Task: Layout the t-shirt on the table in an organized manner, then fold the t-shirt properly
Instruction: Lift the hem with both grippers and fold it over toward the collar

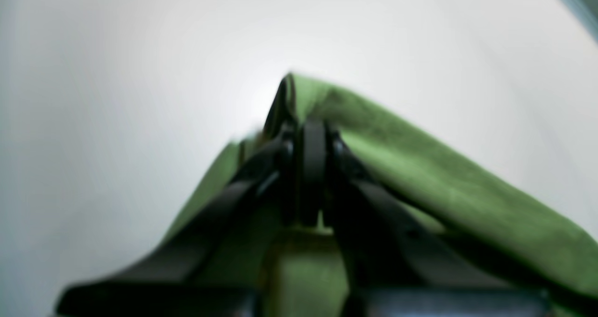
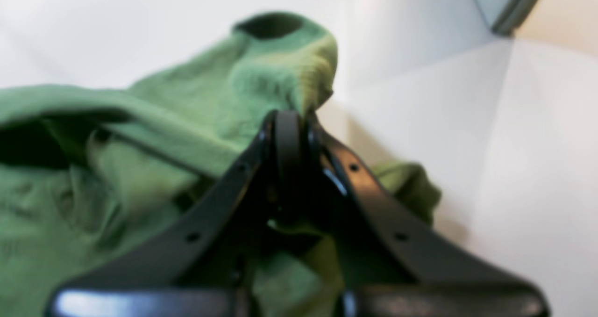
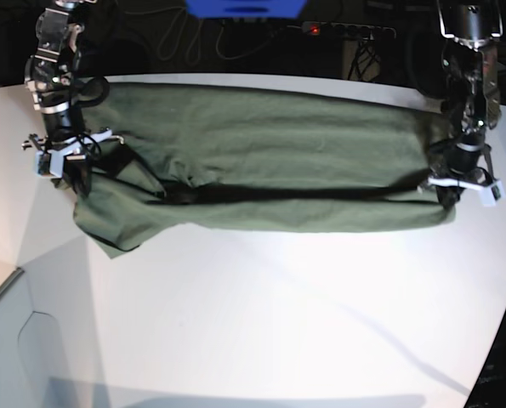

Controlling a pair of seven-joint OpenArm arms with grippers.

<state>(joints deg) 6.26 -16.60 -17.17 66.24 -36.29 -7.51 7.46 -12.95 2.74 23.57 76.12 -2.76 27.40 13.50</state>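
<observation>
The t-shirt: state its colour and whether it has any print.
The t-shirt is plain olive green with no print visible; the base view shows it best, stretched across the white table.

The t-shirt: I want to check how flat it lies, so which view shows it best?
The base view: the whole t-shirt shows, stretched across the table between both hands. The left wrist view gives only a blurred fold at the left hand; the right wrist view, bunched cloth at the right hand.

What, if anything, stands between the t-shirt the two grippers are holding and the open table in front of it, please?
Nothing visible does. The left gripper and right gripper are each shut on the t-shirt, stretched between them, and the table in front of it is bare white surface.
</observation>
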